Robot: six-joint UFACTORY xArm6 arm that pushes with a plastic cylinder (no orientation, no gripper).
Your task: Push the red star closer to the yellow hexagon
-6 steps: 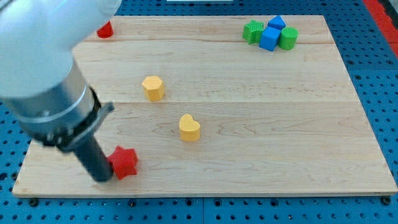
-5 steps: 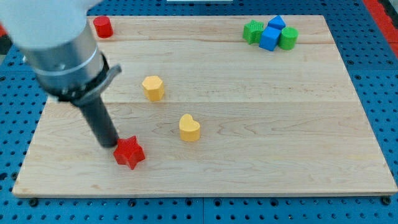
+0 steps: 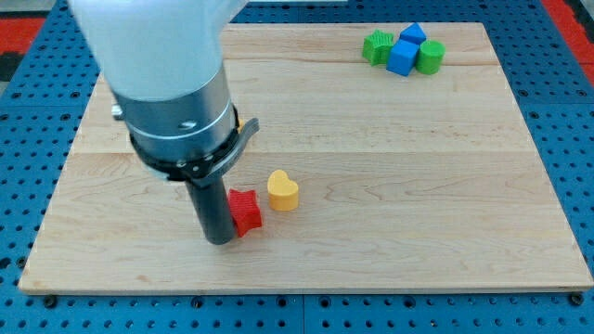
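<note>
The red star [image 3: 246, 211] lies on the wooden board [image 3: 390, 186], left of centre and toward the view's bottom. My tip [image 3: 220, 240] rests against the star's lower left side. The rod and the arm's body rise over the board's left part. The yellow hexagon is almost wholly hidden behind the arm; only a yellow sliver [image 3: 238, 123] shows at the arm's right edge, above the star. A yellow heart [image 3: 283, 190] lies just to the star's upper right, nearly touching it.
At the view's top right is a tight cluster: a green star-like block [image 3: 376, 46], a blue cube [image 3: 403, 58], a smaller blue block [image 3: 414, 33] and a green cylinder [image 3: 430, 57]. The arm hides the board's top left corner.
My tip has pushed the red star right and slightly up, from the bottom left to beside the yellow heart. The arm now covers the yellow hexagon and the red cylinder.
</note>
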